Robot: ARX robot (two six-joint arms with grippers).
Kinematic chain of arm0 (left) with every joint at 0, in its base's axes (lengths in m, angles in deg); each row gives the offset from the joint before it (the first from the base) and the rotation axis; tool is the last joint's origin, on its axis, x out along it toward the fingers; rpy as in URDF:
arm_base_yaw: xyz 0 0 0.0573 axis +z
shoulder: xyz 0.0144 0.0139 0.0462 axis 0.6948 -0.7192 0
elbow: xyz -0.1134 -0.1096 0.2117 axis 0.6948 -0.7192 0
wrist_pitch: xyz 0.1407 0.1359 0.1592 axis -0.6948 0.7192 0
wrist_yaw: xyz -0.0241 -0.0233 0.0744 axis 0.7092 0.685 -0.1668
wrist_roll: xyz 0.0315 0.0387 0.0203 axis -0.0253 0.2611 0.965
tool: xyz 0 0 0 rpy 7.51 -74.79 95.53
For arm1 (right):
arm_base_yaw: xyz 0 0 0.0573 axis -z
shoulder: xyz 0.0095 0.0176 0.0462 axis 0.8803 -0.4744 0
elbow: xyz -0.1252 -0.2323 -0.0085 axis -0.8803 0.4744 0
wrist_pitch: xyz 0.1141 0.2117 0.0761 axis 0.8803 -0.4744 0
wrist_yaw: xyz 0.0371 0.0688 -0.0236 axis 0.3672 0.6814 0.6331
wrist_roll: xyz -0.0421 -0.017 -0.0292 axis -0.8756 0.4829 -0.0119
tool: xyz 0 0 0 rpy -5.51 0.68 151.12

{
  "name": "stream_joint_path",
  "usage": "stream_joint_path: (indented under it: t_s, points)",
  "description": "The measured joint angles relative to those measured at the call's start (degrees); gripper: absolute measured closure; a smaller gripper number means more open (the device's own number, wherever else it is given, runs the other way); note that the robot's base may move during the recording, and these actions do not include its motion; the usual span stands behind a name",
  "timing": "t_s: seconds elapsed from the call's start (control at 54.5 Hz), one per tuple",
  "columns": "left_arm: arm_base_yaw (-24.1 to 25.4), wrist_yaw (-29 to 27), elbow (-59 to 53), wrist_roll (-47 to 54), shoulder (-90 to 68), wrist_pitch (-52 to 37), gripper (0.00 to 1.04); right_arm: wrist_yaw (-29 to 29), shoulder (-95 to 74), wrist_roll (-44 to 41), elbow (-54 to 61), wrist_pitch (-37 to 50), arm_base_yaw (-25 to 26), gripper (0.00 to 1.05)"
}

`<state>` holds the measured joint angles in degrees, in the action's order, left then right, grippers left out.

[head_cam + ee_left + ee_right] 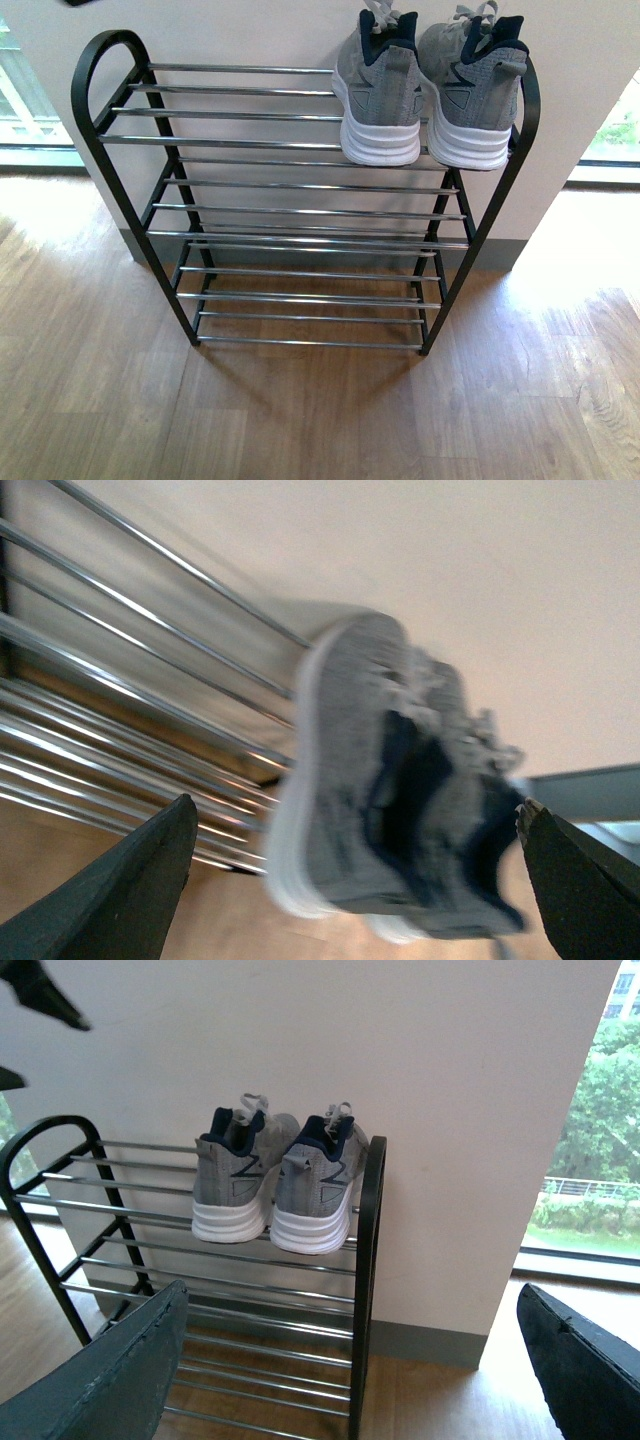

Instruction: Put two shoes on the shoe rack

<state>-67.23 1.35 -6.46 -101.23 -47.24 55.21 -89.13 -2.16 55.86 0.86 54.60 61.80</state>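
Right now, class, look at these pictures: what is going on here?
The shoes stand side by side on the top tier of the rack, at its right end, heels facing the robot. The left gripper and the right gripper are both open and hold nothing. The left wrist view is blurred. The placing looks done.

- I see both shoes point(236, 1186) side by side, touching, heels toward me, on the top tier of the shoe rack point(366, 1260), against its end frame.
- Right gripper point(352, 1305): fingers point(110, 1380) spread wide, holding nothing.
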Motion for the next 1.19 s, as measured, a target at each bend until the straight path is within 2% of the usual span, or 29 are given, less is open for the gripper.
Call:
stream_joint_path:
  t_s: [0.11, 0.147, 0.22, 0.33, 0.458, 0.605, 0.642, 1.082, 1.192]
  points:
    - [2.75, -6.64, -8.57, 8.31, 7.63, -2.21, 0.10, 0.00, 0.00, 0.00, 0.00, 0.00, 0.00, 0.09]
    - [3.74, -8.37, -13.27, 15.21, 10.05, -11.72, 0.17, 0.00, 0.00, 0.00, 0.00, 0.00, 0.00, 0.09]
    - [5.16, -7.37, -20.48, 24.13, 13.20, -26.71, 0.28, 0.00, 0.00, 0.00, 0.00, 0.00, 0.00, 0.09]
    - [6.86, -5.27, -30.45, 34.99, 17.35, -40.83, 0.44, 0.00, 0.00, 0.00, 0.00, 0.00, 0.00, 0.09]
    - [9.14, -2.82, -39.50, 39.87, 22.18, -46.36, 0.63, 0.00, 0.00, 0.00, 0.00, 0.00, 0.00, 0.09]
    - [12.87, 0.50, -50.16, 42.05, 29.57, -48.65, 0.99, 0.00, 0.00, 0.00, 0.00, 0.02, 0.00, 0.09]
    - [13.27, 1.03, -51.36, 42.10, 30.64, -48.78, 1.04, 0.00, 0.00, 0.00, 0.00, 0.00, 0.00, 0.09]
    - [18.45, 5.99, -64.30, 42.58, 46.71, -45.57, 1.03, 0.00, 0.00, 0.00, 0.00, 0.00, 0.00, 0.09]
    - [21.92, 10.01, -65.99, 42.60, 50.45, -43.41, 1.03, 0.00, 0.00, 0.00, 0.00, 0.00, 0.00, 0.09]
